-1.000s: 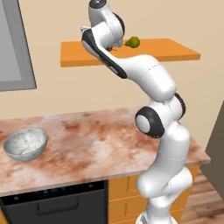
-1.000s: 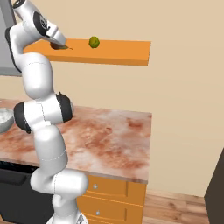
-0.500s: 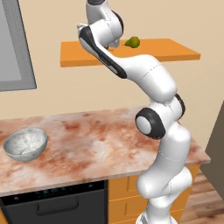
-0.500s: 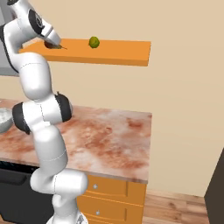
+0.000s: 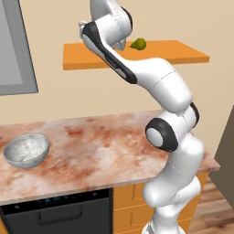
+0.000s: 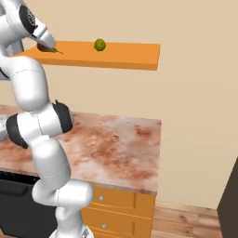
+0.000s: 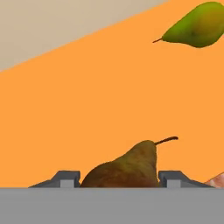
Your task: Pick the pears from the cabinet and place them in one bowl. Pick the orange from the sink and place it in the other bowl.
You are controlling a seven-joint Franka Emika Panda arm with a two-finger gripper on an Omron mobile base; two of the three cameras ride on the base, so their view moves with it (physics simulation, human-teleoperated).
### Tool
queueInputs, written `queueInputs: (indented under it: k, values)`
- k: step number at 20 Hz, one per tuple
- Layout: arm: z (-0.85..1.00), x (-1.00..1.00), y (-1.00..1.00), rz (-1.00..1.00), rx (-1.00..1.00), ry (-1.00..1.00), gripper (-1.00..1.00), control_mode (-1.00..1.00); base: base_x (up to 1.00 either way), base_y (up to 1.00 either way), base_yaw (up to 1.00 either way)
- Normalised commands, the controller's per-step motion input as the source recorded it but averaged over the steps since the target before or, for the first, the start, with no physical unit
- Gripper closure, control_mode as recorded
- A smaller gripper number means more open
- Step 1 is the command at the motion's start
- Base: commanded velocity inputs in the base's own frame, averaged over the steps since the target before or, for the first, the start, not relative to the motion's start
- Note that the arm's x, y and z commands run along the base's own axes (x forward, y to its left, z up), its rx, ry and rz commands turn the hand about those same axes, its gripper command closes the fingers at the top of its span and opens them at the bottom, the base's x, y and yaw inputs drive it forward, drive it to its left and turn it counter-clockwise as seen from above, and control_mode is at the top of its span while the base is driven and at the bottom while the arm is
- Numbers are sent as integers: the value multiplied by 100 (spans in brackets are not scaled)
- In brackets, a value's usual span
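We see the arm (image 5: 155, 87) reaching up from the base to the cabinet (image 5: 183, 51), a flat orange slab on the wall above the counter (image 5: 100, 151). In the hand view the gripper (image 7: 119, 178) has its two fingers (image 7: 65, 178) on either side of the brown pear (image 7: 124, 168), pressed against its flanks, so we read the jaws as clamped on that pear. The pear is held clear of the orange surface with its stem pointing up and to the right in that view. From the right base view the same brown pear (image 6: 45, 47) shows as a dark shape under the tip of the hand, at the left end of the slab, its thin stem sticking out to the right. The green pear (image 7: 197, 25) lies on the slab, well apart from the brown one, in the upper right corner of the hand view with its stem toward the left. In the left base view the green pear (image 5: 138, 44) sits just right of the robot's wrist; in the right base view it (image 6: 100, 44) rests near the middle of the slab. Down on the marbled counter, the speckled bowl (image 5: 26, 151) stands toward the left end, with nothing visible inside it. Below the counter we see orange drawers (image 6: 118, 200) with small round knobs and a dark oven front (image 5: 59, 215).
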Motion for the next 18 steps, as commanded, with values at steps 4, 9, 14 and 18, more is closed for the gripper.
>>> queueInputs:
  k: [4,9,14,18]
  values:
    - [-11,-65,0,10,10,-9,100,-100,0,0,0]
    - [-26,-68,0,15,11,-16,100,-100,0,0,0]
    - [-36,-49,1,16,13,-7,100,-100,0,0,0]
    - [-34,-34,3,15,13,-1,100,-100,0,0,0]
